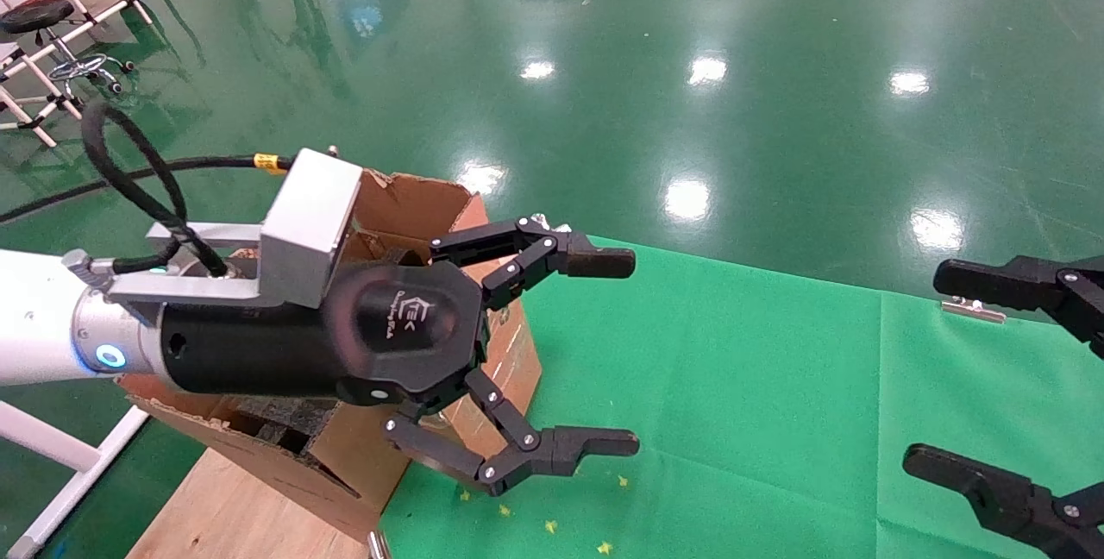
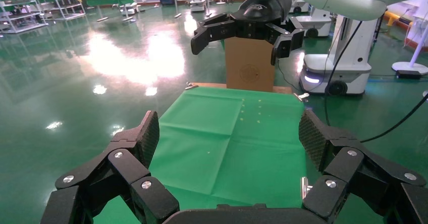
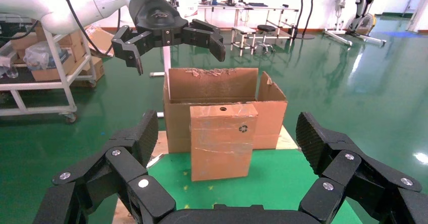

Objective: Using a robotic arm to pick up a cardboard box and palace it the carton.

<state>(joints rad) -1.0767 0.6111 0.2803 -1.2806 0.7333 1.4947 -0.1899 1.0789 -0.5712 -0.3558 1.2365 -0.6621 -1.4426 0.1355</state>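
The cardboard box (image 3: 222, 143), reddish-brown and taped, with a round hole and a recycling mark, stands upright on the green cloth just in front of the carton (image 3: 270, 118). In the head view my left arm hides most of the box (image 1: 511, 356) and the carton (image 1: 405, 201). My left gripper (image 1: 595, 352) hovers open above the cloth beside the box, holding nothing; it also shows open in its own view (image 2: 229, 141) and, farther off, over the box (image 3: 169, 32). My right gripper (image 1: 966, 373) stands open at the right edge, facing the box across the cloth (image 3: 227, 133).
The green cloth (image 1: 733, 386) covers a wooden table (image 1: 224, 516), held by a metal clip (image 1: 970, 309). Another plain brown box (image 2: 250, 65) stands beyond the cloth's far end, behind the right gripper (image 2: 242, 30). Shiny green floor surrounds the table; a stool (image 1: 34, 15) is far left.
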